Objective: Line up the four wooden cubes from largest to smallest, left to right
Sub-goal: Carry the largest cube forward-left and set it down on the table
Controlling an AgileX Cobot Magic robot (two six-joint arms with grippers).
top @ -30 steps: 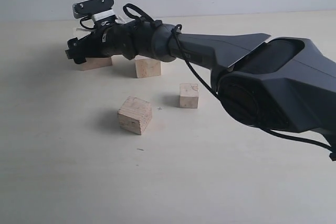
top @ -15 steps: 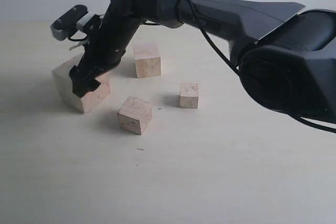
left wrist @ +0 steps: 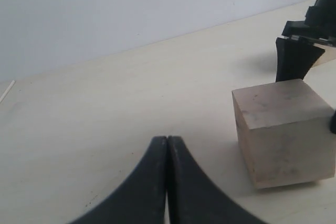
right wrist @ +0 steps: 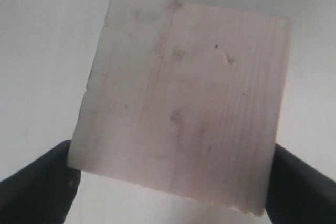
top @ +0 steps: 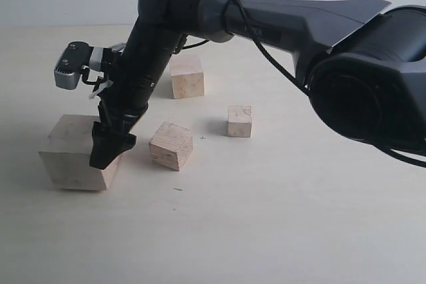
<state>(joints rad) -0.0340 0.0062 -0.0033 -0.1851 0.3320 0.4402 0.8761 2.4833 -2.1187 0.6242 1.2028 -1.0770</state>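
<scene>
Four wooden cubes lie on the pale table. My right gripper (top: 106,153) reaches across to the left and is shut on the largest cube (top: 68,154), which sits at or just above the tabletop at front left. The right wrist view shows that cube's top face (right wrist: 181,114) between the two black fingers (right wrist: 37,182). The second-largest cube (top: 187,76) is at the back, the third cube (top: 171,145) in the middle, and the smallest cube (top: 239,121) to its right. My left gripper (left wrist: 167,142) is shut and empty, high over the table, with the largest cube (left wrist: 283,129) off to its side.
The right arm's bulky dark body (top: 359,64) fills the right of the exterior view and stretches over the back cube. A pale wall (left wrist: 131,9) borders the table's far edge. The right gripper's fingers (left wrist: 296,56) show beyond the largest cube in the left wrist view.
The right gripper has carried the largest cube from the back left forward to the front left. The other three cubes have not moved.
</scene>
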